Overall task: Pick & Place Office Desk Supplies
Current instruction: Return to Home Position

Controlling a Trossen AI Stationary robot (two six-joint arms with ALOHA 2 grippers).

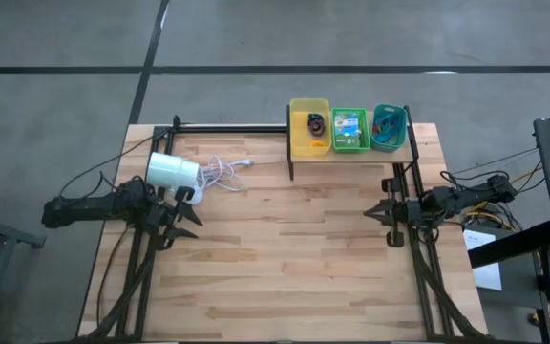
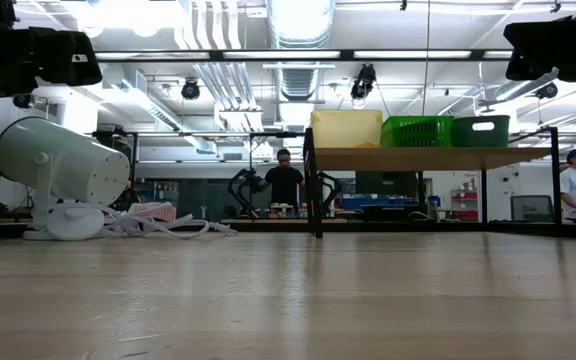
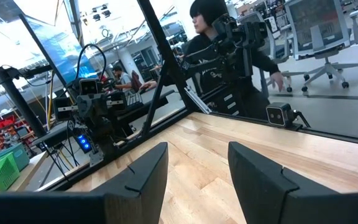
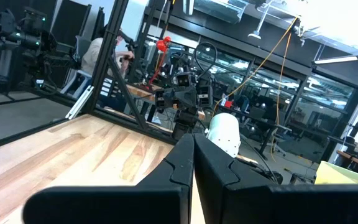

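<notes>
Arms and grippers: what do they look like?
The left arm and right arm are matte black, slim, jointed. The left gripper and right gripper have two broad, angular black fingers each. Thin cables trail from both arms. No markings visible.

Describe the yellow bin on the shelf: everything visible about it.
The yellow bin is a rectangular, open-topped tray that looks like plastic; its wall appears pale and slightly translucent in the low view. It stands upright and level on the wooden shelf at the table's far edge, leftmost of three bins, right beside the green bin; whether they touch cannot be told. Inside lies a small dark ringed object with an orange spot.
</notes>
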